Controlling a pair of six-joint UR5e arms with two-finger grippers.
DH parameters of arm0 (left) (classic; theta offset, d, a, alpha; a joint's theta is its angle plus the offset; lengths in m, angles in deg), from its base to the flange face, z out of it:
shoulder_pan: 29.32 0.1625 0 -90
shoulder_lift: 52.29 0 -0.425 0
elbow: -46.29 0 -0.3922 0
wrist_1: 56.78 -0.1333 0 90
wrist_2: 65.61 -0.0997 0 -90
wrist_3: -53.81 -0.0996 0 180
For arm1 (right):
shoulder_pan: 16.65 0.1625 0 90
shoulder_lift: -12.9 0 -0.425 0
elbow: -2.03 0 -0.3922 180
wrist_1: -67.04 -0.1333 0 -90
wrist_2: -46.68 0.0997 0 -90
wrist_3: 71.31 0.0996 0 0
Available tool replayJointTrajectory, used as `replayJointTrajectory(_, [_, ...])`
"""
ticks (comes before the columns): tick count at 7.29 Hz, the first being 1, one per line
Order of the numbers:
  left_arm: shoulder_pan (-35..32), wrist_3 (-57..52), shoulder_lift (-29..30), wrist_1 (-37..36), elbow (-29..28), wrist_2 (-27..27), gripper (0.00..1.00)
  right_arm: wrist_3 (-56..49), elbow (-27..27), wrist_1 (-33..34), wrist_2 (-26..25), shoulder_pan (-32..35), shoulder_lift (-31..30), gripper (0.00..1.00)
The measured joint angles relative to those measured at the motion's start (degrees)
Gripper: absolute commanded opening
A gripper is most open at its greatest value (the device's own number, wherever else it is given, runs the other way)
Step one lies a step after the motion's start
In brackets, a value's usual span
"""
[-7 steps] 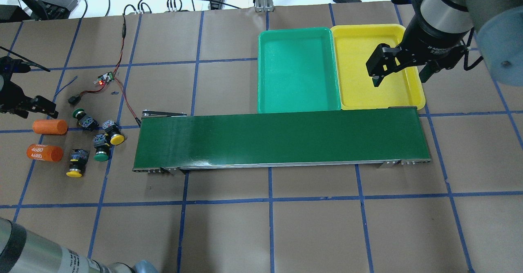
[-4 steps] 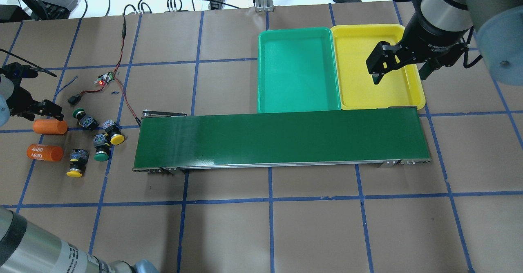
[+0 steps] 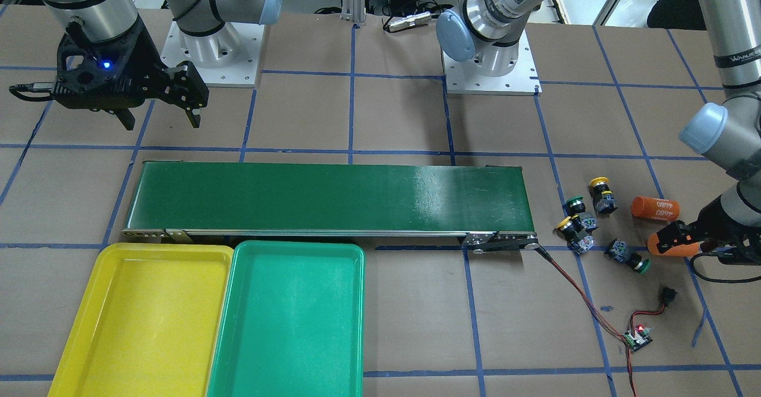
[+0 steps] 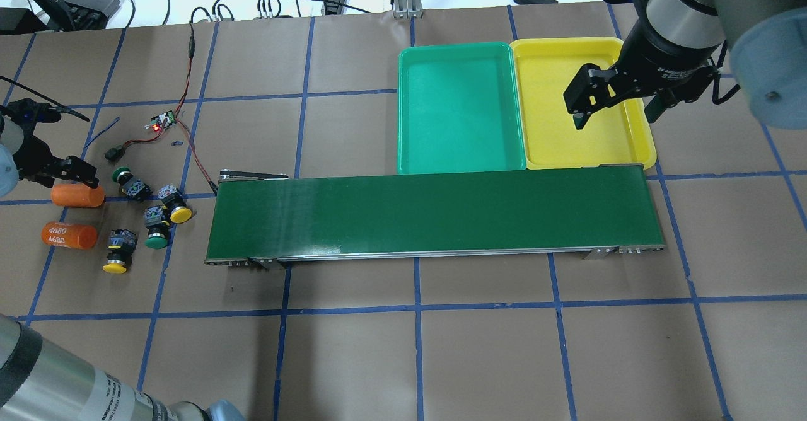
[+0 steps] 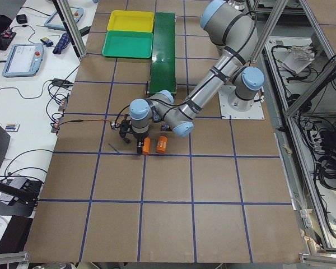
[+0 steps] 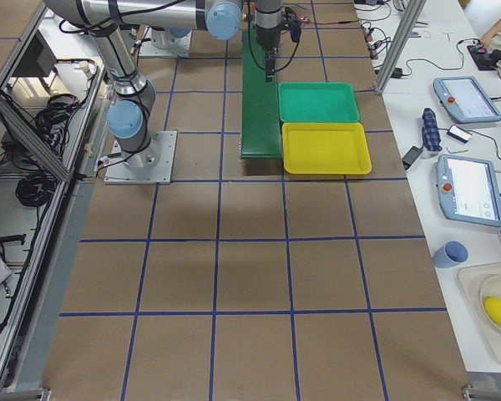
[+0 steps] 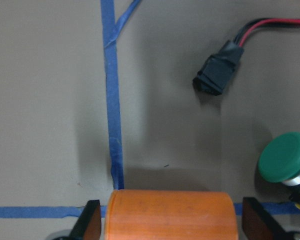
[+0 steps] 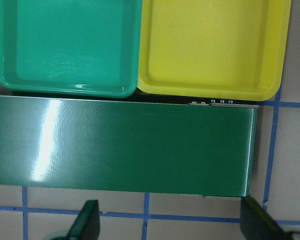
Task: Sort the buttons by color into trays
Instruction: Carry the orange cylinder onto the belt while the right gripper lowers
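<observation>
The table holds four buttons, two trays.

Table carries conveyor belt, green tray, yellow tray, buttons, cylinders.

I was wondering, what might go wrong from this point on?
The left hand straddles an orange cylinder, not a button; closing would probably grab the wrong thing. The buttons lie tightly clustered, so picking one may knock a neighbour. A loose wire beside them might snag.
</observation>
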State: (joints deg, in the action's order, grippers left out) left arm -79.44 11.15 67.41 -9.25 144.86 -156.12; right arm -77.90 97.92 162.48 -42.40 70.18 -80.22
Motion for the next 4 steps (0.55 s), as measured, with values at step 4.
replayJointTrajectory(4, [-0.1, -3.9, 0.2, 0.4, 0.0, -0.2, 1.0, 0.0, 0.0, 0.1, 0.0, 0.0, 0.0, 1.0])
